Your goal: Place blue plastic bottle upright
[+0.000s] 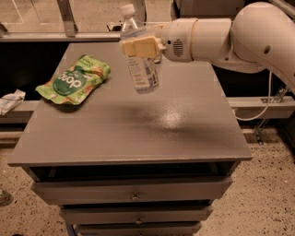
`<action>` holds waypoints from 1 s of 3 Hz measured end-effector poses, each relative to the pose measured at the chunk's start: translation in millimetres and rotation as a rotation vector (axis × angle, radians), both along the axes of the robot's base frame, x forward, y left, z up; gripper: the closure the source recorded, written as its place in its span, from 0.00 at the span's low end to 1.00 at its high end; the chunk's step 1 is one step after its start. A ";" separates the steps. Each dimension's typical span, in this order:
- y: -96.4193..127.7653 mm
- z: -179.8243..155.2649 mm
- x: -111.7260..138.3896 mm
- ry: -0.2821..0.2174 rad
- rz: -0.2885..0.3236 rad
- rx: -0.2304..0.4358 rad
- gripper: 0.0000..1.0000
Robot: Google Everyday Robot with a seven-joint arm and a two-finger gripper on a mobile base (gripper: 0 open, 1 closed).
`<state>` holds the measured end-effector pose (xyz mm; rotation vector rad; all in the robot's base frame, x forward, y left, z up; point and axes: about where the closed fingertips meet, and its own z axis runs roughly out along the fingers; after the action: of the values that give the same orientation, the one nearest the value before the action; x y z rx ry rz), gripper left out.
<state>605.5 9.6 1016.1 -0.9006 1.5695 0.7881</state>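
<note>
Drawer cabinet [133, 189] is filling the lower frame, with its grey worktop [138, 133] carrying the scene. White robot arm [216, 39] is reaching in from the right, roughly level over the far half of the worktop. Green snack pouch [76, 80] is lying flat near the far-left corner, well apart from the action. A white crumpled item [10, 100] is sitting off the worktop on the left; can't tell what it is.

The blue plastic bottle [144, 73] is hanging in the air over the far-middle of the worktop, not touching it, with a soft shadow below. The gripper [138, 47] is at the arm's left end, its tan fingers [131, 48] clamping across the bottle's upper body just under the shoulder.

Step, as a judgement: carrying and orienting looks about done and the set-down is pending. The next move is calling for a straight descent until the base is meeting bare worktop, taking out the last bit of lean, then parting the fingers without nudging the bottle. Risk: a light bottle released off-plumb may tip.

Bottle is pointing white cap [127, 8] up and base down. Long axis is running near vertical, leaning slightly, with the cap toward the left and the base toward the right.
</note>
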 end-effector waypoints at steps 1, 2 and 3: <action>0.5 1.7 -1.3 -0.006 0.000 -0.006 1.00; -1.2 7.1 -3.6 -0.027 0.006 0.023 1.00; 2.5 12.5 -6.9 -0.070 0.002 0.070 1.00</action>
<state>598.7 12.1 1028.5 -0.8701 1.4713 0.8005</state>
